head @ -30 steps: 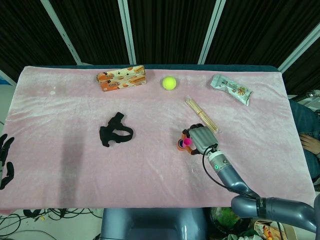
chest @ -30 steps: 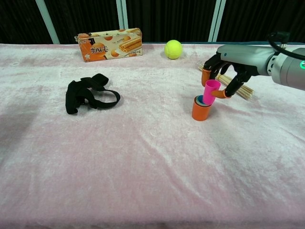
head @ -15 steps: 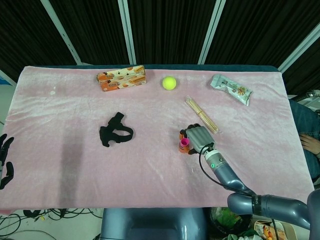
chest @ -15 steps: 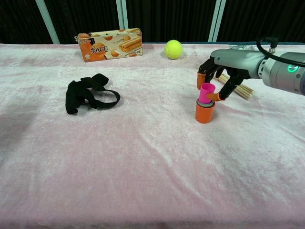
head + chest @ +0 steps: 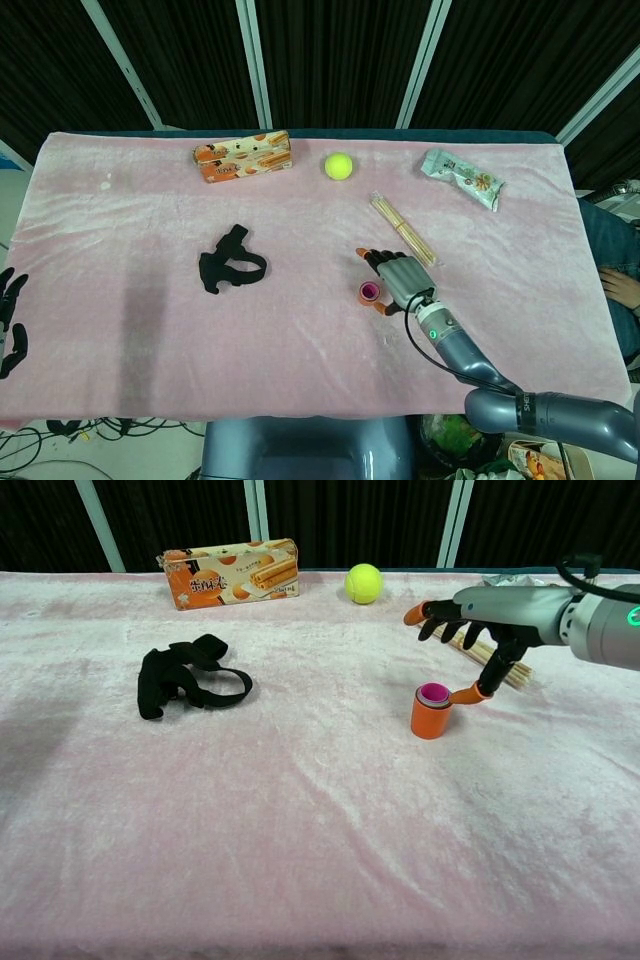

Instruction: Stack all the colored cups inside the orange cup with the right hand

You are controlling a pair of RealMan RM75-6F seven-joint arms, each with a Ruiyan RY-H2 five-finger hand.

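Orange cup (image 5: pixel 430 715) stands upright on the pink cloth (image 5: pixel 300 810), right of centre, with the pink cup (image 5: pixel 433 692) nested inside, rim just showing. Right hand (image 5: pixel 478 620) hovers above and to the right, fingers spread, gripping nothing; one fingertip lies just beside the cup rim. Left hand (image 5: pixel 10 320) hangs off the cloth's left edge, fingers apart, empty. Wooden sticks (image 5: pixel 402 229) lie beyond the right hand.

Cup stack (image 5: pixel 431 711) right of centre on the surface (image 5: pixel 300 820), right hand (image 5: pixel 480 615) just right of it and above, sticks (image 5: pixel 490 660) behind the hand, strap (image 5: pixel 185 677) at left, box (image 5: pixel 230 573) upper left, ball (image 5: pixel 364 583) upper middle, packet (image 5: pixel 461 178) upper right.
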